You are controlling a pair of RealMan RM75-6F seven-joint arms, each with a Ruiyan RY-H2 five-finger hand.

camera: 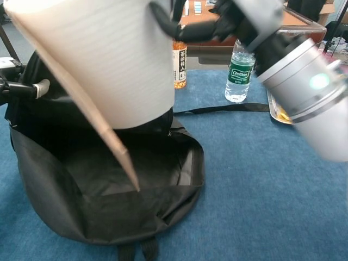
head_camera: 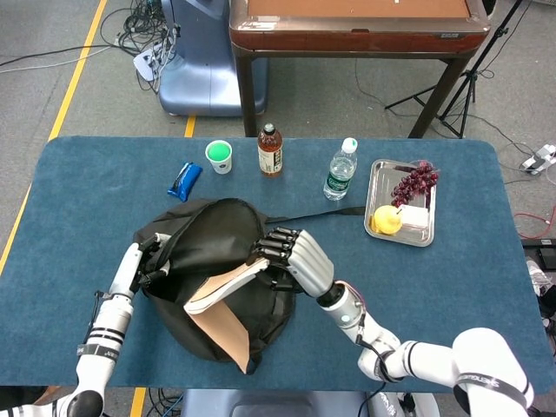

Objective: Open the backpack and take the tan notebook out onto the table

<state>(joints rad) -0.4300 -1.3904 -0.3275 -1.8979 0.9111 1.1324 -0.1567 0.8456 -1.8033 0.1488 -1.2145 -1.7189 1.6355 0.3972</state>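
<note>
Black fabric first: your left hand is gripping the open backpack by its rim at 9 o'clock. The tan notebook is up above the bag's mouth, tilted, cover hanging down. Your right hand has it clamped at the 3 o'clock edge, over the blue desk.
</note>
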